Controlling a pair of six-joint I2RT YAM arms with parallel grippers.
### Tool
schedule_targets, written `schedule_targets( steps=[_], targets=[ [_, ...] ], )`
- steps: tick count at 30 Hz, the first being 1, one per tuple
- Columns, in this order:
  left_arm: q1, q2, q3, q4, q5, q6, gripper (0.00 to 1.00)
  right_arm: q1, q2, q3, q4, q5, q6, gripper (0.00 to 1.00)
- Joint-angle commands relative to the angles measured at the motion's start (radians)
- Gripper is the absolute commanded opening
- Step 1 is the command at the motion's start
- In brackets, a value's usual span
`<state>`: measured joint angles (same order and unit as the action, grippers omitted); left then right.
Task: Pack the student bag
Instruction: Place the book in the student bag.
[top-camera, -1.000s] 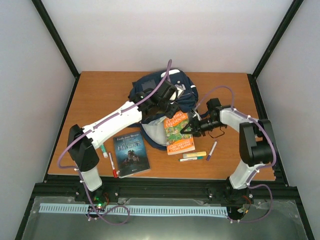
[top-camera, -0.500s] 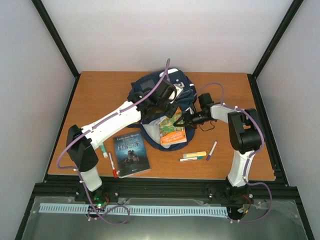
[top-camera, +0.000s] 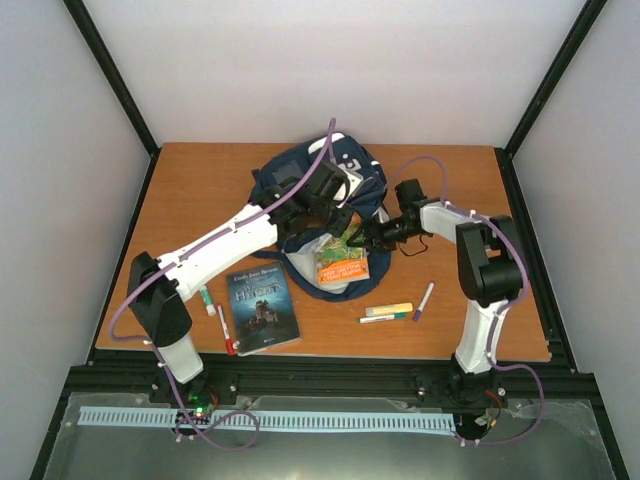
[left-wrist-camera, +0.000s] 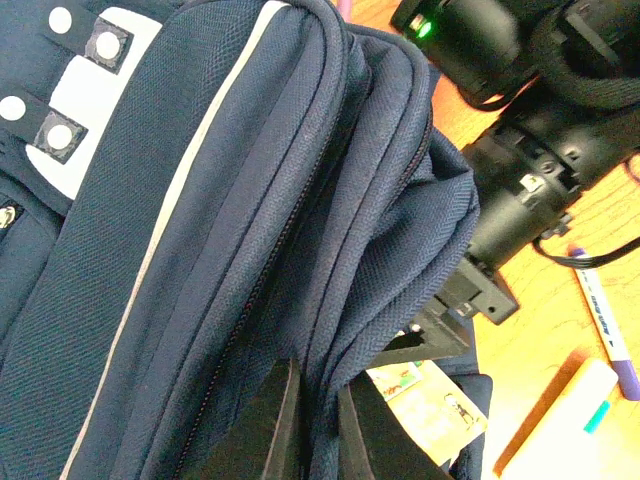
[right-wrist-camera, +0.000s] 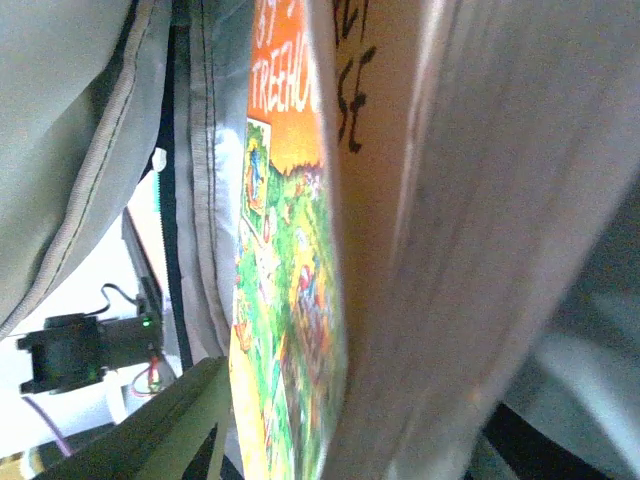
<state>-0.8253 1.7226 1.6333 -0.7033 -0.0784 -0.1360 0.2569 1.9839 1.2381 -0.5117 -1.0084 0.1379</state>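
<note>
Two books are in sight. The student bag (top-camera: 280, 178), a soft navy backpack of coarse woven fabric with white piping, white patches, round white studs and a pale grey lining, lies slumped on the brown wood-grain bench (top-camera: 200, 200), midway across and toward its far edge. Its mouth gapes toward the near side. An orange paperback (top-camera: 342, 265) with a green cartoon picture on its glossy cover sits slanted in that mouth, partly over the lining, with its near end sticking out. A dark-covered paperback (top-camera: 262, 308) lies flat to the near-left of the bag. To the near-right of the bag lie a blocky yellow highlighter (top-camera: 388, 309) and, beside it, a slim purple-capped pen (top-camera: 423, 300).

The left gripper (left-wrist-camera: 318, 388) reaches over the bag from the left. Its thin black jaws are pinched tight on a fold of the bag's rim beside the zip. The right gripper (top-camera: 365, 237) is at the bag's right side, its jaws at the far end of the orange paperback. Its wrist view is filled with the book's blurred page edge and cover, and I cannot tell whether the jaws grip the book or only stand around it.
</note>
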Motion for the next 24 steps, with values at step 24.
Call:
schedule_targets(
  steps=[24],
  targets=[
    [0.054, -0.113, -0.007, 0.082, 0.062, -0.013, 0.01, 0.247, -0.683, -0.386, 0.041, 0.705, -0.718, 0.47]
  ],
)
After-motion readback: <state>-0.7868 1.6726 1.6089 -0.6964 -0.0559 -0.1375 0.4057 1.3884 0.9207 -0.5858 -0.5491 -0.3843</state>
